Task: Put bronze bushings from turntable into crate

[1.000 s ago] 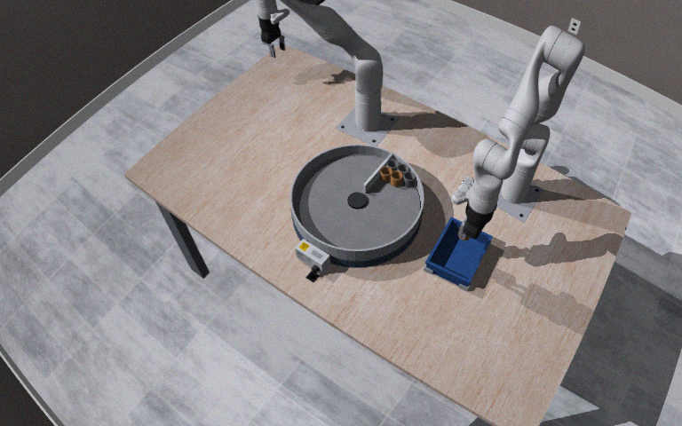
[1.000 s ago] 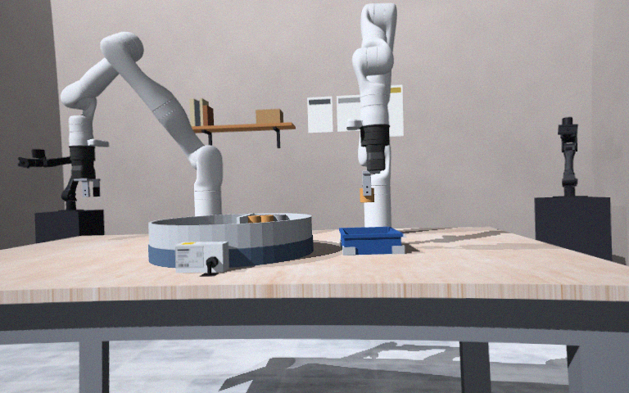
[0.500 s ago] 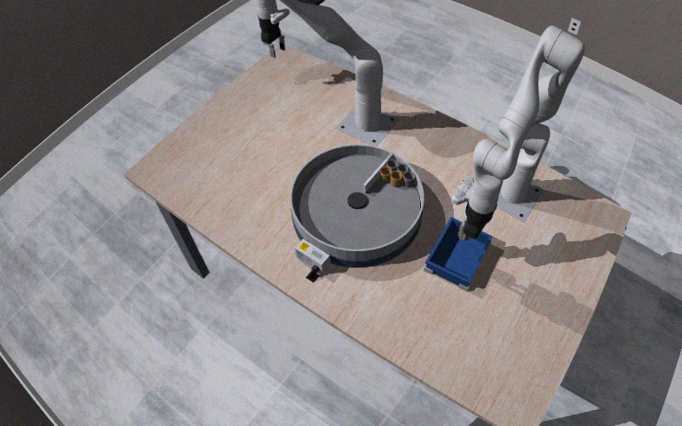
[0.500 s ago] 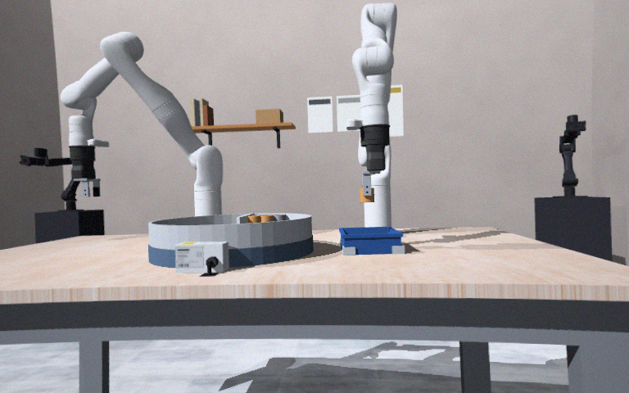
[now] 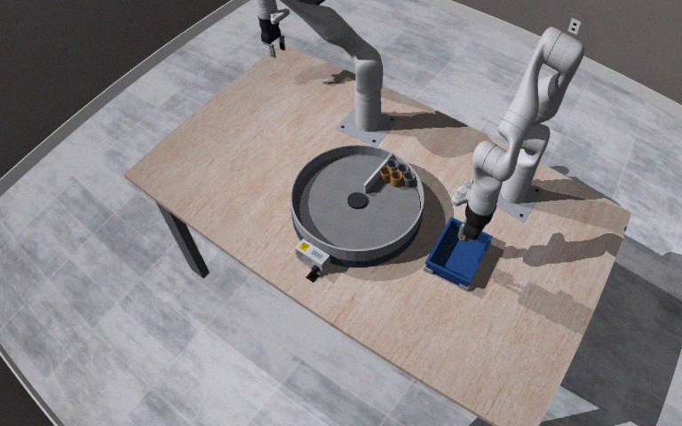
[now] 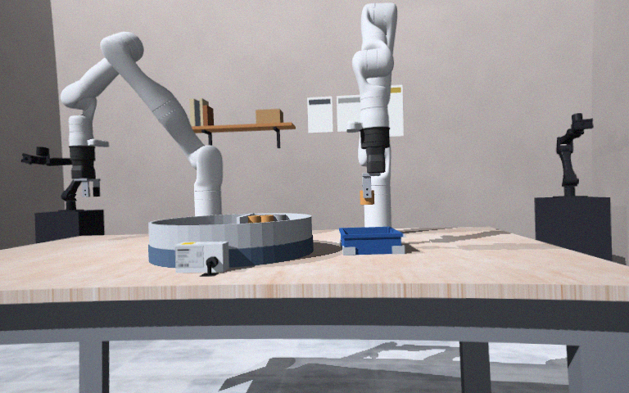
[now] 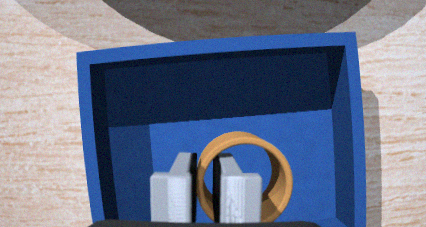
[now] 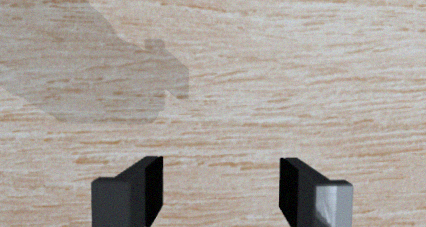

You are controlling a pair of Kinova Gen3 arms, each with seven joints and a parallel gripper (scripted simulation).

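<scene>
My left gripper (image 5: 463, 235) (image 6: 366, 193) (image 7: 204, 177) is shut on the wall of a bronze bushing (image 6: 370, 201) (image 7: 285, 177), one finger inside its bore. It holds it above the blue crate (image 5: 446, 273) (image 6: 371, 246) (image 7: 215, 43). The crate sits flat between its grey corner guides (image 5: 429, 268) (image 6: 350, 250); the back ones are hidden. On the turntable (image 5: 366, 256) (image 6: 260, 238) stand two bronze bushings (image 5: 396, 182) (image 6: 266, 219) beside several steel bushings (image 5: 409, 181). My right gripper (image 5: 277, 49) (image 6: 91, 191) (image 8: 221, 182) is open and empty, high over the table's far left end.
A raised rim surrounds the turntable, and a straight divider (image 5: 379, 175) stands beside the bushings. A dark hub (image 5: 357, 201) is at its centre. A white box (image 5: 312, 255) (image 6: 188, 258) stands at its front. The crate is close to the turntable's right side.
</scene>
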